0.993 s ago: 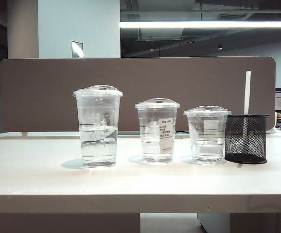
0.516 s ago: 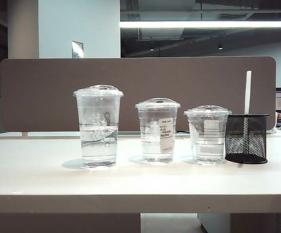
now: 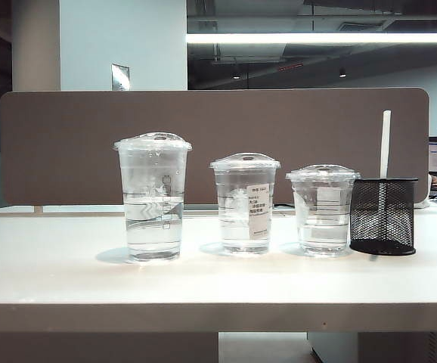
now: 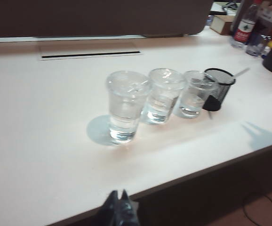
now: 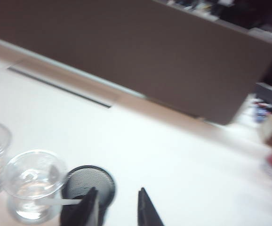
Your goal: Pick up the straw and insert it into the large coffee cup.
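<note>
White straw (image 3: 385, 144) stands untouched in the mesh holder (image 3: 382, 215), well right of the large cup (image 3: 153, 197); the right gripper (image 5: 115, 205), jaws apart, is still off to the right of it; the left gripper (image 4: 118, 209), seemingly closed, is held back.

My right gripper (image 5: 115, 207), jaws parted with nothing between them, hangs over the white counter (image 5: 173, 150) to the right of a black mesh holder (image 5: 90, 181); the straw (image 5: 65, 202) stands upright in it, a clear cup (image 5: 31, 183) just beside.
</note>
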You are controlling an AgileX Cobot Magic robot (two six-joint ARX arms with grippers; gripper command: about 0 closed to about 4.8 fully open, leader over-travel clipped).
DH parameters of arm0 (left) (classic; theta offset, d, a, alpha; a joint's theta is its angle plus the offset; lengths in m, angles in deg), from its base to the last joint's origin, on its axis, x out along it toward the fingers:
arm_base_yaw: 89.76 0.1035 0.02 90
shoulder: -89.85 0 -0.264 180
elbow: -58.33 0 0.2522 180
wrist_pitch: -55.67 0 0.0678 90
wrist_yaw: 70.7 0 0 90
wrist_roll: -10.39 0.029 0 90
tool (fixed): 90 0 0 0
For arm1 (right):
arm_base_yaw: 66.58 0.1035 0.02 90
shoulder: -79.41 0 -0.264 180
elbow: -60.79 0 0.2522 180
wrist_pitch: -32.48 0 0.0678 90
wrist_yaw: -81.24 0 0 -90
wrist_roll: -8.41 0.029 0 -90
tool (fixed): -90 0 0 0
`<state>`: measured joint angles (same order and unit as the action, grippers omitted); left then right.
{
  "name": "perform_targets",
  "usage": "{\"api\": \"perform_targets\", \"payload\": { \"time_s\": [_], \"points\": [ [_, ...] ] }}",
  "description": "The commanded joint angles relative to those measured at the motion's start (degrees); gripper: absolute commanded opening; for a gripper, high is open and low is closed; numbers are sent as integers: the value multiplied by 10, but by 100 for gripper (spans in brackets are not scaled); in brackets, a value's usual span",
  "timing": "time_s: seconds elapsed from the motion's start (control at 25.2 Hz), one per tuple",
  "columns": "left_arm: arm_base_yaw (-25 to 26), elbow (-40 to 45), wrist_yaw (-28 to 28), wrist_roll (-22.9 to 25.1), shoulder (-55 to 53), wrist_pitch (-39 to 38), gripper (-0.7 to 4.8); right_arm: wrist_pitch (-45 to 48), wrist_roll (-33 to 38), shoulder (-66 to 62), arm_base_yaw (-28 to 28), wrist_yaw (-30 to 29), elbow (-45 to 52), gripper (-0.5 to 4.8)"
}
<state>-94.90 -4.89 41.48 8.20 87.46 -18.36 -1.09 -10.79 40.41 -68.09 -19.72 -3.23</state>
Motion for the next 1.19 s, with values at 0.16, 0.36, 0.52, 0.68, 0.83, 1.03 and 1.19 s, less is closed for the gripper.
{"api": "perform_targets", "payload": {
  "time_s": [0.16,0.36,0.52,0.68,0.83,1.03,1.19],
  "points": [
    [1,-1,27,0,-1,-5,-3,186,18,-81,0,-88,124,143],
    [1,-1,25,-2,-1,-41,-3,401,64,-109,1,-113,254,236],
    [1,-1,25,-2,-1,-48,-3,444,64,-167,3,-155,275,245],
    [1,-2,25,-2,-1,-48,-3,488,63,-221,24,-161,275,245],
    [1,-2,25,-2,-1,-48,-3,526,63,-259,39,-160,272,245],
    [1,-2,25,-2,-1,-48,-4,576,63,-312,44,-157,271,244],
    [1,-2,25,-2,-1,-48,-4,592,63,-344,44,-157,266,243]
  ]
}}
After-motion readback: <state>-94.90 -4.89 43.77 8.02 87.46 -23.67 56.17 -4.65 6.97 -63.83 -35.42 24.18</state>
